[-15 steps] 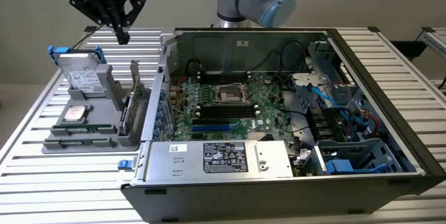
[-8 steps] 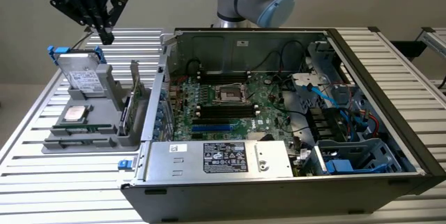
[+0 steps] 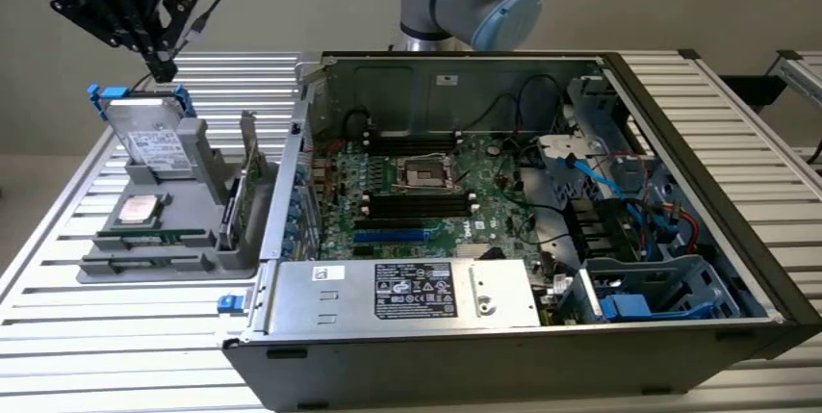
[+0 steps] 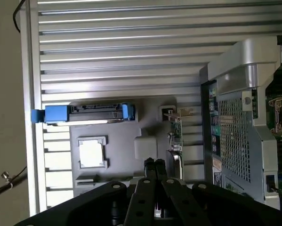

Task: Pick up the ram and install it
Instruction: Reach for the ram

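Your claw (image 3: 164,70) hangs clenched and empty over the tray (image 3: 195,148); the ram (image 3: 152,236) isn't picked yet, nothing installed.

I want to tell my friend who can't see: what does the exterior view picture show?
A robot arm's shut gripper hangs empty above a gray parts holder with a hard drive, a processor and the ram. On the exterior view's right sits an open computer case, its motherboard showing. All rest on a ribbed metal table.
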Controlling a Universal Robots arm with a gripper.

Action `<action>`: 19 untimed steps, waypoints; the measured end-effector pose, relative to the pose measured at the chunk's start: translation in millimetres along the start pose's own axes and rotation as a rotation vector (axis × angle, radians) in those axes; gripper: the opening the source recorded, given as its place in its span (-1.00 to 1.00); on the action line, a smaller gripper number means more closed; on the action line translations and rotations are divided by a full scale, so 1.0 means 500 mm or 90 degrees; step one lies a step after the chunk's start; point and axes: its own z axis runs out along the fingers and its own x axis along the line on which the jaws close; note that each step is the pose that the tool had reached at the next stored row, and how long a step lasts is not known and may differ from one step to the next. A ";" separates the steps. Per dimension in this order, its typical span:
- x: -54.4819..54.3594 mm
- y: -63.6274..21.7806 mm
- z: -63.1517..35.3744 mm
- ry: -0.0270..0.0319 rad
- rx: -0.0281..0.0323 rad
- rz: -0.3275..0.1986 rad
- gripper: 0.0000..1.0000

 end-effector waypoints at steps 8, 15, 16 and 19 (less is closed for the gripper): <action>0.053 -0.021 -0.001 0.0044 -0.0246 -0.001 -0.80; 0.054 -0.022 -0.001 0.0060 -0.0261 -0.003 -0.80; 0.054 -0.022 -0.001 0.0082 -0.0260 -0.006 -0.80; 0.056 -0.023 0.001 0.0127 -0.0257 -0.020 -0.80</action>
